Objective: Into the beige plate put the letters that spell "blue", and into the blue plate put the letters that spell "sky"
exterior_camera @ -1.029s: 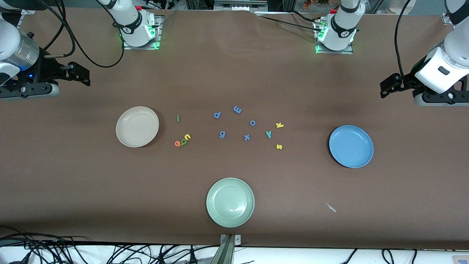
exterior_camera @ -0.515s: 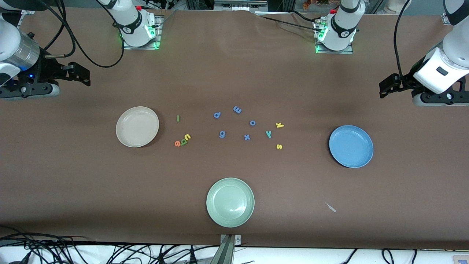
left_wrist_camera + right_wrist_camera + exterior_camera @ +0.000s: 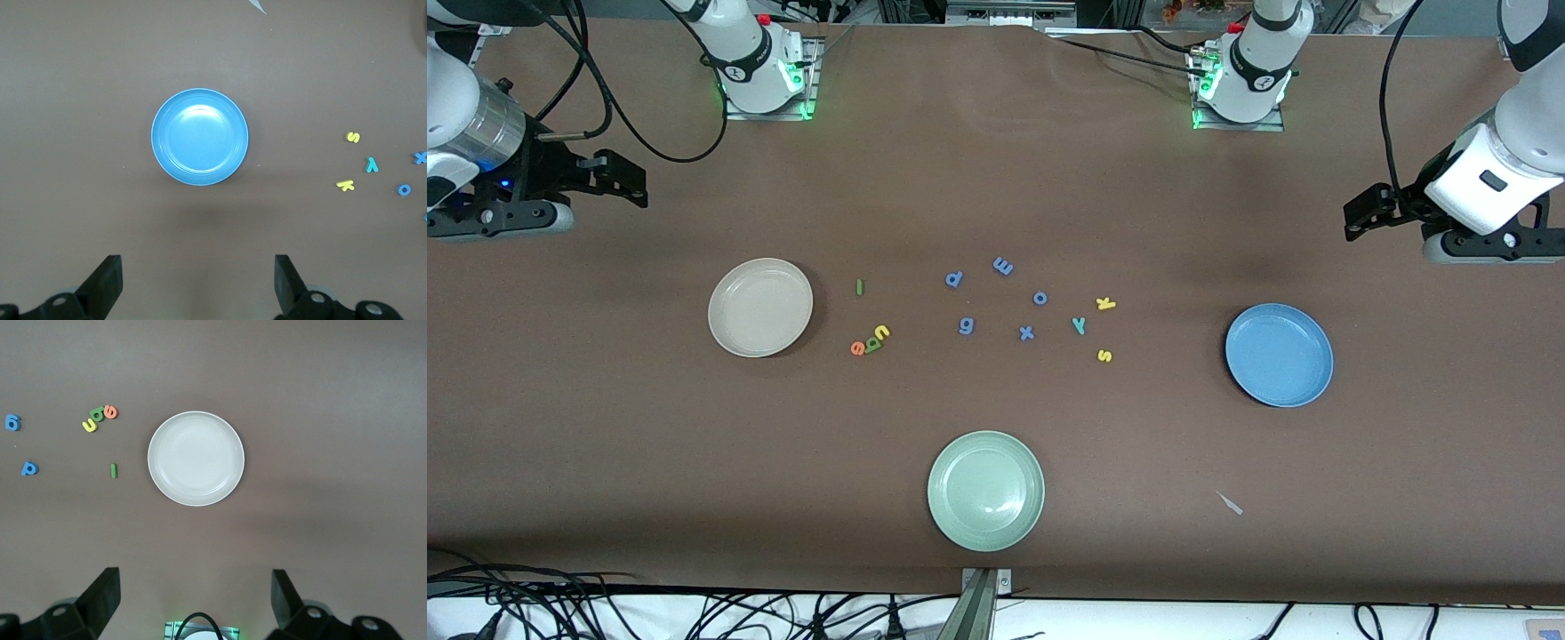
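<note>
The beige plate (image 3: pixel 760 308) (image 3: pixel 195 458) lies bare toward the right arm's end. Beside it lie the green "l" (image 3: pixel 860 286) (image 3: pixel 114 471) and a touching cluster of orange "e" (image 3: pixel 858 348), green "b" (image 3: pixel 872 345) and yellow "u" (image 3: pixel 882 332). The blue plate (image 3: pixel 1279 355) (image 3: pixel 199 137) lies bare toward the left arm's end, with yellow "k" (image 3: pixel 1105 303), teal "y" (image 3: pixel 1079 325) and yellow "s" (image 3: pixel 1104 356) beside it. My right gripper (image 3: pixel 639 185) (image 3: pixel 195 597) hangs open over bare table near the beige plate. My left gripper (image 3: pixel 1353 220) (image 3: pixel 198 280) hangs open near the blue plate.
Blue letters "p" (image 3: pixel 954 279), "m" (image 3: pixel 1003 265), "o" (image 3: pixel 1040 298), "g" (image 3: pixel 966 325) and "x" (image 3: pixel 1026 332) lie scattered mid-table between the two groups. A pale green plate (image 3: pixel 985 490) sits nearest the front camera. A small pale scrap (image 3: pixel 1231 503) lies beside it.
The left arm's hand has barely moved. The right gripper has barely shifted. Letters and plates lie as before.
</note>
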You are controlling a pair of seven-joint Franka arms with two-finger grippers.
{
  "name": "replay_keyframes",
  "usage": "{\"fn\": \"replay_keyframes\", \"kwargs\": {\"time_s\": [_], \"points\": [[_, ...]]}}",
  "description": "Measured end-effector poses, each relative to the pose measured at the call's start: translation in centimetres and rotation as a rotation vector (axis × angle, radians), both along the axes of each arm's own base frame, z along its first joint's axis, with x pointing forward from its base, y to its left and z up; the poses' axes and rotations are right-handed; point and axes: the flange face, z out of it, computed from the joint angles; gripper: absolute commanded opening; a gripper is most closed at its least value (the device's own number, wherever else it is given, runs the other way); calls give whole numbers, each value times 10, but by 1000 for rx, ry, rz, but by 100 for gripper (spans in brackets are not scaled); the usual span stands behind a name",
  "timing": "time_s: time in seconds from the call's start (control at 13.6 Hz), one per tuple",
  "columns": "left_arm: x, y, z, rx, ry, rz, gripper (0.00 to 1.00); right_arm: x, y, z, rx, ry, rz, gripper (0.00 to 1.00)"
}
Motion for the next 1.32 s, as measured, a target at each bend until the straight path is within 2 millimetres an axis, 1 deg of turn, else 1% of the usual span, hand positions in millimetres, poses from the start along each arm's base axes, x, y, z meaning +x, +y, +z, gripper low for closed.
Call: {"fn": "replay_keyframes", "kwargs": {"time_s": [1.32], "points": [[-1,-4,0,0,3,-7,100,0,1,4,3,-24,1,100]]}}
